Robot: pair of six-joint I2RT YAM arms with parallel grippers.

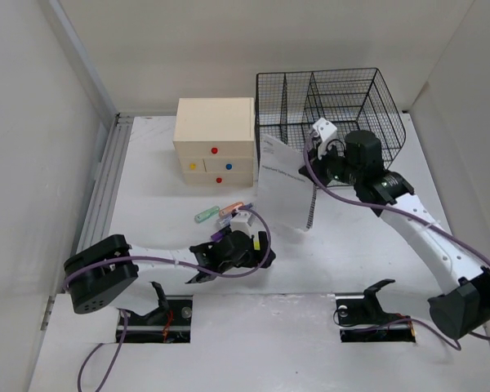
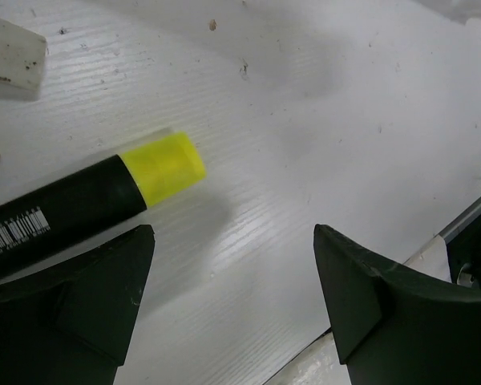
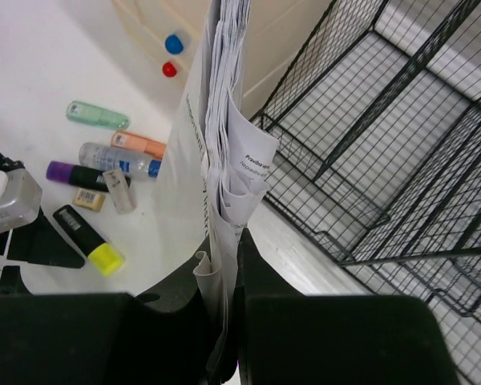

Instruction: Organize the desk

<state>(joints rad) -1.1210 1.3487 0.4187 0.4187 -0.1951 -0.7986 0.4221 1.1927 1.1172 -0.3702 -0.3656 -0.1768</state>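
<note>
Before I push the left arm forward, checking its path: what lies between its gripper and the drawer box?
A cluster of markers on the desk; the right wrist view shows it best.

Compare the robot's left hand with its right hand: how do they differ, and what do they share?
The left hand is open; the right hand is shut. The left hand holds nothing, a yellow-capped highlighter lying beside it; the right hand grips a sheaf of papers. The left hand hangs low over the desk; the right hand is beside the wire organizer. Both have black fingers.
</note>
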